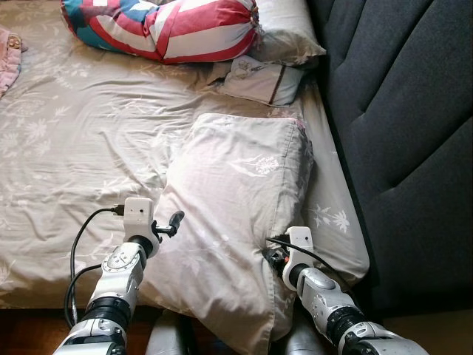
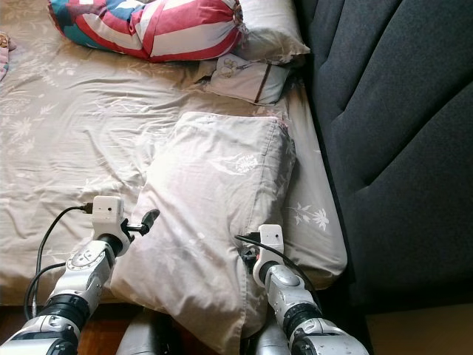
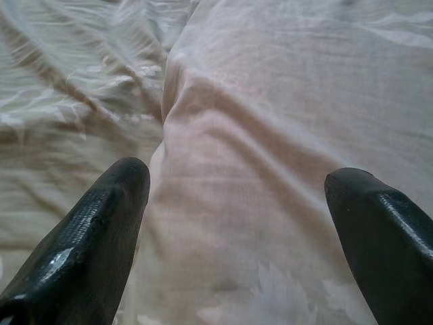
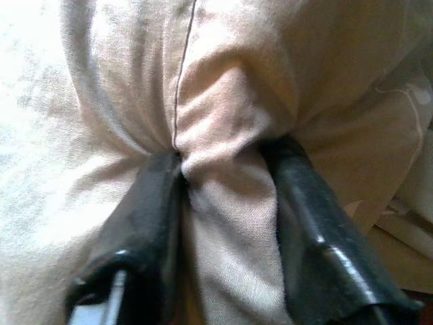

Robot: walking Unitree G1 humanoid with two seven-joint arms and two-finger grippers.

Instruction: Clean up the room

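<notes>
A large beige pillow (image 1: 236, 214) lies on the bed near the front edge, its lower corner hanging over the side. My right gripper (image 4: 226, 156) is shut on a fold of fabric at the pillow's right edge (image 1: 272, 251). At the pillow's left edge, my left gripper (image 1: 171, 224) is open. In the left wrist view its fingers (image 3: 115, 203) stand wide apart just above the pillow cloth, with nothing between them.
The beige floral sheet (image 1: 74, 148) covers the bed. A red, white and blue striped cushion (image 1: 162, 26), a small pillow (image 1: 262, 80) and another pillow (image 1: 284, 29) lie at the head. A dark padded headboard (image 1: 399, 126) runs along the right. Pink cloth (image 1: 9, 52) lies far left.
</notes>
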